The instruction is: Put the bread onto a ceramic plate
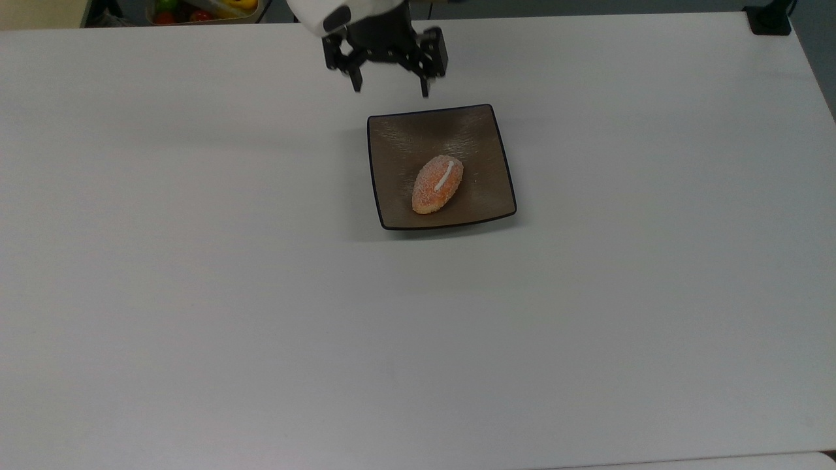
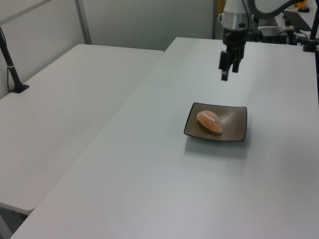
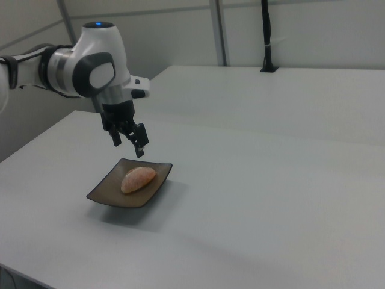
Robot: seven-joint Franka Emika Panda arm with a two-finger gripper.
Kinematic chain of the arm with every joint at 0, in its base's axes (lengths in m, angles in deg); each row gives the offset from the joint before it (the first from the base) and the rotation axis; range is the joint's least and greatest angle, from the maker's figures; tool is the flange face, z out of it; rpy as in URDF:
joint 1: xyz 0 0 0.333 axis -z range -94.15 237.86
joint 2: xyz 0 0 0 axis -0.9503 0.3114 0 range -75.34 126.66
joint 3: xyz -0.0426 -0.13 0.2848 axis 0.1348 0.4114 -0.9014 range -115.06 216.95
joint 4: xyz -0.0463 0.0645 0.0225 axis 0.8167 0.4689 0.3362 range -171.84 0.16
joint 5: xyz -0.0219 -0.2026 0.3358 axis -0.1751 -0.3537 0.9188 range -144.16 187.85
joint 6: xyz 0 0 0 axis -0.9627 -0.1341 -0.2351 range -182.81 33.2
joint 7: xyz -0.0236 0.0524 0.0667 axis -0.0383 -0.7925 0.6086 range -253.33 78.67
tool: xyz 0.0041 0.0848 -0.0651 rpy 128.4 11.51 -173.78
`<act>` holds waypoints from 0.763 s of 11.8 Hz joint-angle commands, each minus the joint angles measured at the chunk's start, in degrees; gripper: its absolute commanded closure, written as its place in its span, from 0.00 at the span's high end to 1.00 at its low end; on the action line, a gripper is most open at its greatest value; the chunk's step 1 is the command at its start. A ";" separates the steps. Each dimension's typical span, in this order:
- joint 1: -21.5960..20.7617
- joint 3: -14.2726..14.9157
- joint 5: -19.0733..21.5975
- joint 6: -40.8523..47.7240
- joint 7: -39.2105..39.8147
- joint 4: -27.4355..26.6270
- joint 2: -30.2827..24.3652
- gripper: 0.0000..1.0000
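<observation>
The bread [image 1: 437,185], an oval orange-tan bun with a white stripe on top, lies on the square brown ceramic plate [image 1: 398,140] in the top view's middle. The same bread [image 2: 209,121] and plate [image 2: 235,121] appear in the left view, and the bread [image 3: 138,179] rests on the plate [image 3: 105,192] in the right view. My gripper [image 1: 390,88] hangs open and empty above the table, beyond the plate's far edge in the top view. It is well clear of the bread, as seen with the gripper [image 2: 227,74] in the left view and the gripper [image 3: 129,149] in the right view.
The white table [image 1: 196,294] spreads wide around the plate. A bin of coloured items [image 1: 202,10] sits past the table's far left edge in the top view. A second white table [image 2: 60,109] adjoins on the left view's left, with a black post [image 2: 11,62] on it.
</observation>
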 commanded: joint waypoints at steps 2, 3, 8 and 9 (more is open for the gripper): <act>0.10 0.72 -5.29 3.93 7.47 -0.65 -4.79 1.00; 0.19 2.64 -5.30 3.92 10.02 0.14 -4.98 1.00; 0.02 4.15 -5.47 4.19 10.23 4.80 -4.19 1.00; 0.10 4.15 -5.39 4.62 9.87 5.93 -3.75 1.00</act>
